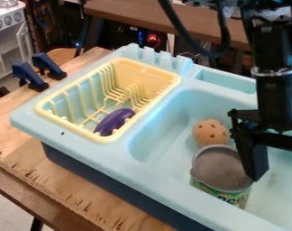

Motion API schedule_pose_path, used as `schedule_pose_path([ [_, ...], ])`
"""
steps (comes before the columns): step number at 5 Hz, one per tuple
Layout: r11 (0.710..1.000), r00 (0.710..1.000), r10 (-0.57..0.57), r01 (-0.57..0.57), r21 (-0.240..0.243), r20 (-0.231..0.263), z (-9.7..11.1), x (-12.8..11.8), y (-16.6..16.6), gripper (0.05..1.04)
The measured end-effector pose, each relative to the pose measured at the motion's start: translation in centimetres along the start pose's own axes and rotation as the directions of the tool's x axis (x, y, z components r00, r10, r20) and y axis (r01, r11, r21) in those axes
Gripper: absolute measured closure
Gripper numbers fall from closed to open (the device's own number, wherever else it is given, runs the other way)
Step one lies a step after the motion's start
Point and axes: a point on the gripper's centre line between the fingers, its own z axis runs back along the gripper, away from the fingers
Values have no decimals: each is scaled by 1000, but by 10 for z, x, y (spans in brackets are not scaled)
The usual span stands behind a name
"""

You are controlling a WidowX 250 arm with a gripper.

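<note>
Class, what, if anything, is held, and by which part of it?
Nothing is held: the end effector only overlaps the right side of the can in view.

Showing mostly black; wearing a shiny silver band [276,72]; looping a thick dark cable [184,36] above the band; bearing an angular black bracket [244,121] below it.

Yellow rack [63,100], blue sink [154,131], seemingly green-patterned can [218,180]

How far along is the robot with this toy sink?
Perhaps partway: a purple oval toy already lies in the yellow dish rack. The gripper is right by the can; nothing is held. The can and spotted ball sit in the basin, possibly left.
</note>
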Motion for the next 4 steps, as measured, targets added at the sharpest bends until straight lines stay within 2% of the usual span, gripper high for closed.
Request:
schedule_pose_path([
  [1,1000,1000,15,-15,14,-12,1,-1,5,77],
  [2,995,996,69,-64,76,-57,4,-3,16,77],
  [3,963,974,194,-166,212,-118,12,-3,41,77],
  [4,916,948,286,-228,331,-140,28,-1,58,77],
])
